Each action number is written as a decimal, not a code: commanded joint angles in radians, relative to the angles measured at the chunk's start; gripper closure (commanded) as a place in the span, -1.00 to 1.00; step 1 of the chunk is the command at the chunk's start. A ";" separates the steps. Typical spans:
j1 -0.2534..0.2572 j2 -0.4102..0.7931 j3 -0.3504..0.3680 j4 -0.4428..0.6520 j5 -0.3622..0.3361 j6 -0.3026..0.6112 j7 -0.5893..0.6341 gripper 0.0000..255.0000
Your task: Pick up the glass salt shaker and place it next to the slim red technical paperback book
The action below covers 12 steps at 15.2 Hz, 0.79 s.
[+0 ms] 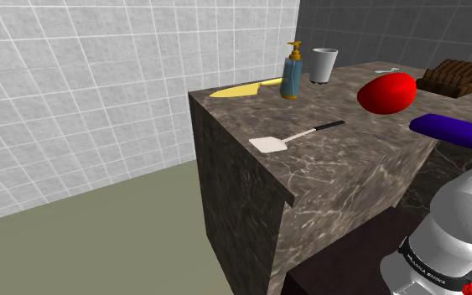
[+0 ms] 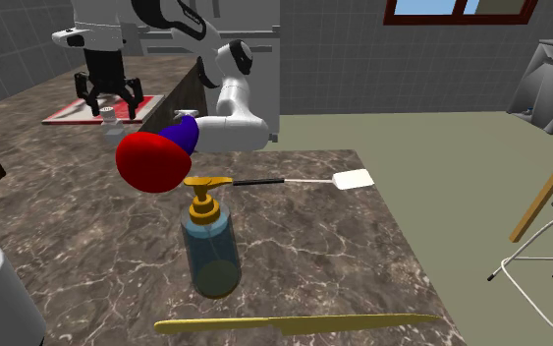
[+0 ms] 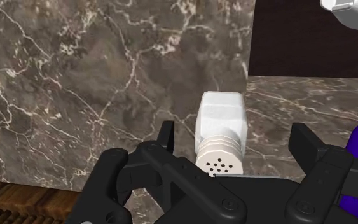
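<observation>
The salt shaker [image 3: 222, 130] is a white block-shaped body with a ribbed cap whose holes face the wrist camera. It stands on the dark marble counter [image 3: 75, 83]. My gripper [image 3: 233, 132] is open just above it. The shaker sits between the two black fingers [image 3: 166, 137], and neither touches it. In the second exterior view the gripper [image 2: 107, 103] hangs over the small shaker [image 2: 110, 118] at the counter's far left. The flat red book [image 2: 68, 110] with a pale edge lies right beside them.
A purple object [image 2: 181, 133] and a red rounded object [image 2: 151, 162] lie near the arm. Farther along the counter are a spatula [image 1: 288, 138], a blue soap dispenser [image 1: 291, 75], a grey cup [image 1: 324, 64], a yellow knife [image 1: 242, 90] and a brown ridged item [image 1: 452, 77].
</observation>
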 commanded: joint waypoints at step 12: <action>0.021 0.073 0.059 0.142 0.054 -0.075 -0.014 -1.00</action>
